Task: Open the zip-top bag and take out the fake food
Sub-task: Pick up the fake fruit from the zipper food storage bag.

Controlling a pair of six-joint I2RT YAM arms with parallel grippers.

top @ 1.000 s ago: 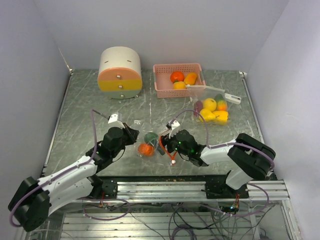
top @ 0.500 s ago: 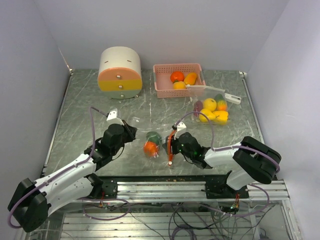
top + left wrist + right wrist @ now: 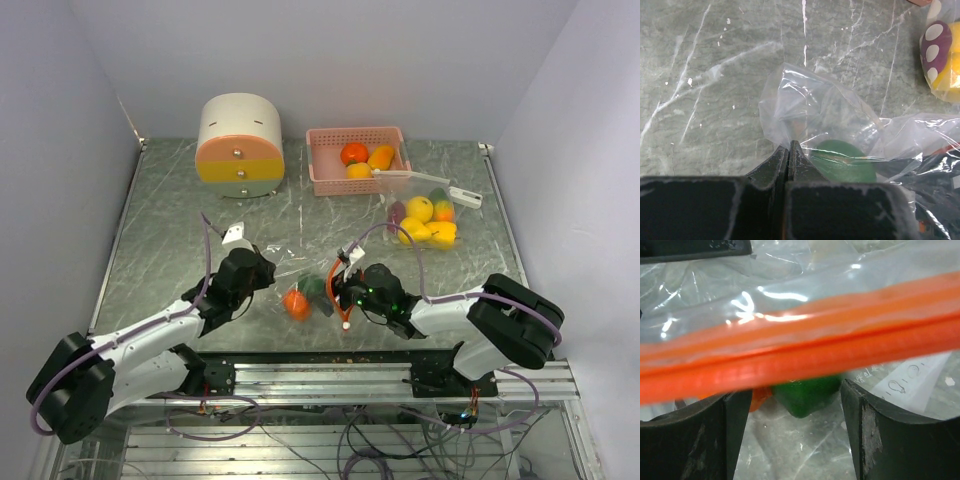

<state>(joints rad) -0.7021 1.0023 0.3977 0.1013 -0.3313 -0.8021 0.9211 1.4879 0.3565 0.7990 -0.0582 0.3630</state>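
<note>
Where the left hand (image 3: 789, 150) meets the bag (image 3: 805, 105), its two fingers are pressed tight together. They pinch a fold of the clear plastic between them. Just past that pinch, a green piece (image 3: 840, 157) of the fake food sits inside the bag. Seen from above, an orange piece (image 3: 294, 303) lies right beside the green one, also inside the bag.

The right hand (image 3: 790, 410) is at the other end of the same bag. Its fingers (image 3: 695, 435) are spread wide apart. The bag's orange zip strip (image 3: 800, 357) runs across in front of them, from one side of that view to the other. I cannot tell if the fingers touch the strip. The green piece shows in the gap between the fingers, under the strip.

The bag sits near the front of the grey desk (image 3: 170, 230), between the two arms. Farther back on the right lies a second clear bag (image 3: 425, 220) with yellow pieces in it. Behind that is a pink basket (image 3: 330, 180) holding orange fruit. A round box with drawers (image 3: 240, 145) stands at the back on the left.
</note>
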